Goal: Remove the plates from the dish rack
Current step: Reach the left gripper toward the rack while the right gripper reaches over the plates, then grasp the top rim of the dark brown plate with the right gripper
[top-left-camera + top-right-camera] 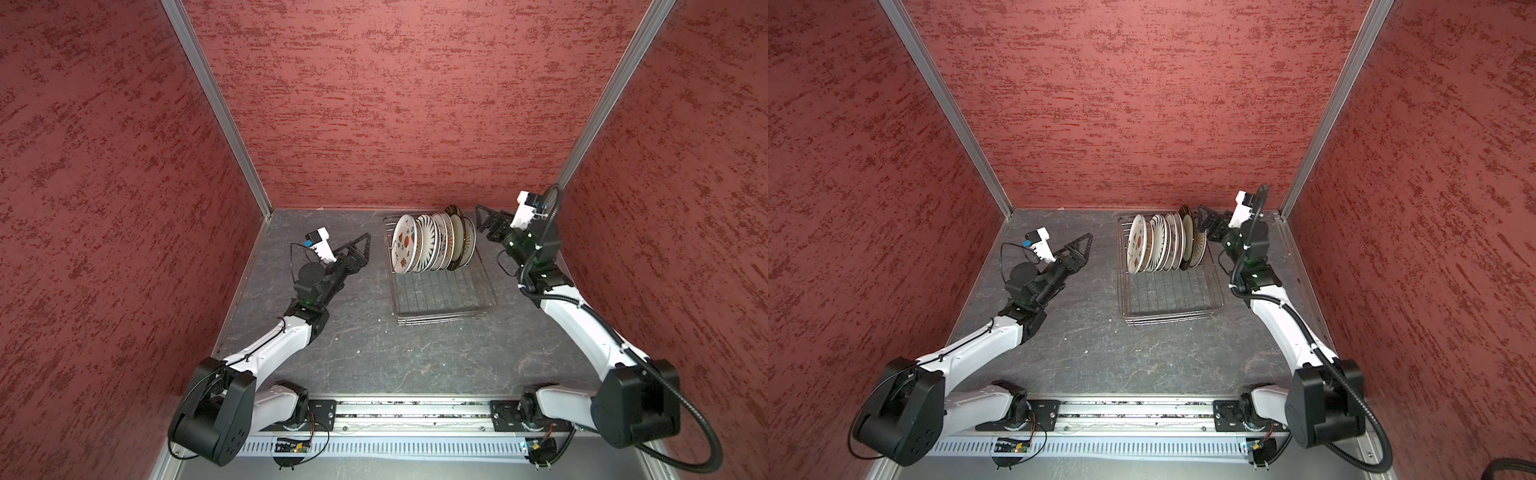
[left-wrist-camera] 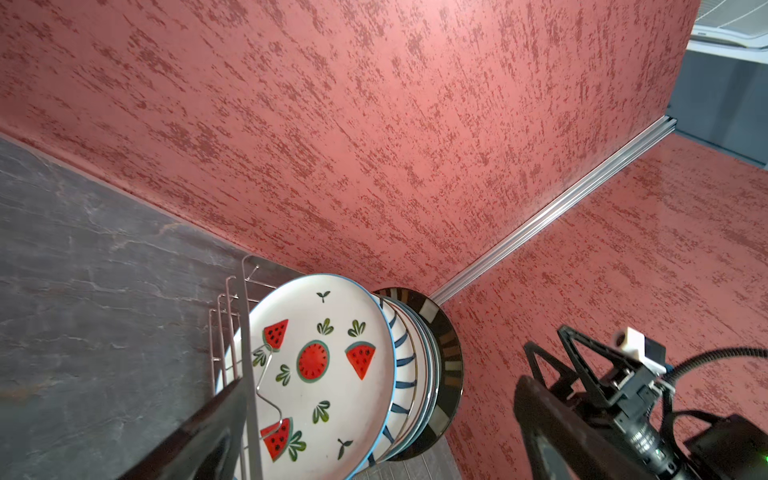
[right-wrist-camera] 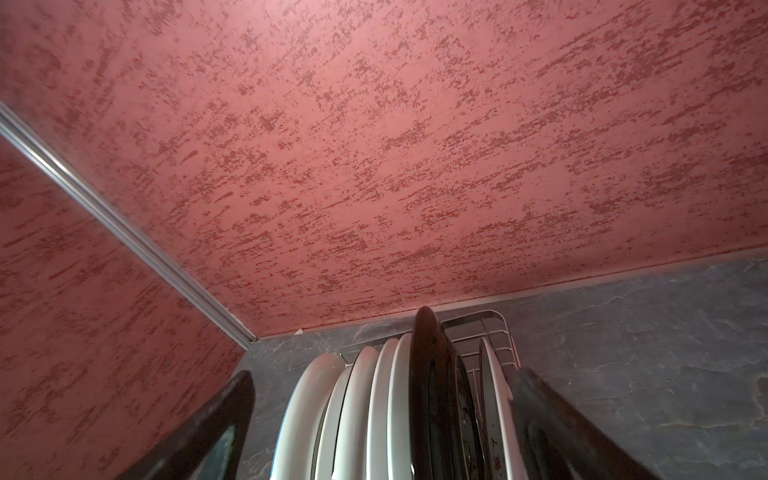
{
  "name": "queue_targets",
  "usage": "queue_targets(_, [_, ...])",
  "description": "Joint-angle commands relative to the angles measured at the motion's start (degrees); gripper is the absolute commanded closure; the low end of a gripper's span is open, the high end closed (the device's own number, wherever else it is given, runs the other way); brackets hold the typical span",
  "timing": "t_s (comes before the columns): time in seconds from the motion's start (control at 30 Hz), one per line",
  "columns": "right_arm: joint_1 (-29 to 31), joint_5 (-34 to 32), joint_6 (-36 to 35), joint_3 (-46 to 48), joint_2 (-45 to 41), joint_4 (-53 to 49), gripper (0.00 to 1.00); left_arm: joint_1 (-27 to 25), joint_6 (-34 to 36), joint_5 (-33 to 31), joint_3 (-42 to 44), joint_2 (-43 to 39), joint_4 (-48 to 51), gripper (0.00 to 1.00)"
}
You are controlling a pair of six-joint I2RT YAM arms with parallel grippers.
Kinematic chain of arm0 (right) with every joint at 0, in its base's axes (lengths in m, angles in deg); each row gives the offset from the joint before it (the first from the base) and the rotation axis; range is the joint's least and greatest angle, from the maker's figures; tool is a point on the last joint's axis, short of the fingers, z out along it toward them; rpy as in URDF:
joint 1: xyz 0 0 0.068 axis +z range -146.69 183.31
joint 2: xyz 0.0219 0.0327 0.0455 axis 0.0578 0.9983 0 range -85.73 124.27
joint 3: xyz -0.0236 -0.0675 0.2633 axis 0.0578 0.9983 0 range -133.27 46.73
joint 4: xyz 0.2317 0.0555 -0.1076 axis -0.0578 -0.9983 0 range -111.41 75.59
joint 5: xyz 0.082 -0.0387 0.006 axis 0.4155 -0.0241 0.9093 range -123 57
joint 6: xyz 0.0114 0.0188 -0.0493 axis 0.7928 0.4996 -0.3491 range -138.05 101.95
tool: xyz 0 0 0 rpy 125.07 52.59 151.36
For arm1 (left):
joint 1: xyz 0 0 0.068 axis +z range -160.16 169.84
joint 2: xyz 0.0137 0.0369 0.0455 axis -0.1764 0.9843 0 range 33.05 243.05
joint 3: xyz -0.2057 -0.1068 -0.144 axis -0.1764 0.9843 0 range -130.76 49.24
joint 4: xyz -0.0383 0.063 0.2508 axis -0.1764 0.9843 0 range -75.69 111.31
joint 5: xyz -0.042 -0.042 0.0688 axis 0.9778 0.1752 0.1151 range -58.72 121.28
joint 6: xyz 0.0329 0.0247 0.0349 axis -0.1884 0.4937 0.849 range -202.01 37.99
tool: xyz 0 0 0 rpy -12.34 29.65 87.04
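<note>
Plates (image 1: 432, 243) stand packed on edge at the far end of the dish rack (image 1: 440, 299), near the table's (image 1: 374, 353) back edge. Right gripper (image 1: 482, 219), spread wide and empty, frames several rims; closing could clamp neighbours together. Left gripper (image 1: 365, 247) gapes empty, well apart.

One wire dish rack (image 1: 440, 291) holds about seven plates (image 1: 405, 243) on edge at its far end, packed too closely for a sure count. Only one is a dark-rimmed plate (image 1: 456, 232). Two arms (image 1: 286, 332) flank the rack with one gripper each, the left gripper (image 1: 367, 248) on its left and the right gripper (image 1: 482, 220) on its right.
</note>
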Motion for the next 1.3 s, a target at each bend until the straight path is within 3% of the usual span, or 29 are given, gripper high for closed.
queue_targets(0.0, [4.1, -14.2, -7.6, -8.9, 5.3, -15.1, 0.11, -3.7, 5.2, -7.6, -2.1, 0.7, 3.9, 0.01])
queue_targets(0.1, [6.1, -18.5, -9.4, -15.4, 10.7, -20.9, 0.29, -5.5, 6.2, -7.8, -2.8, 2.0, 3.1, 0.01])
queue_targets(0.33, [8.4, -19.7, -12.1, -27.3, 19.8, -33.7, 0.48, -6.5, 5.0, -8.2, -7.0, 6.4, 7.8, 0.01])
queue_targets(0.43, [8.6, -21.6, -12.5, -30.6, 23.0, -37.7, 0.65, -6.6, 5.0, -8.3, -7.7, 7.7, 8.0, 0.01])
queue_targets(0.83, [8.8, -23.9, -14.0, -37.4, 31.0, -44.8, 0.73, -6.6, 4.3, -7.7, -9.5, 10.8, 8.3, 0.01])
queue_targets(1.17, [9.1, -25.5, -15.4, -39.7, 32.4, -46.3, 0.92, -6.6, 4.6, -8.4, -9.6, 11.0, 9.3, 0.0])
queue_targets(1.27, [9.8, -27.2, -16.1, -40.9, 32.8, -46.9, 0.93, -6.6, 4.7, -8.8, -9.5, 11.1, 9.5, 0.0])
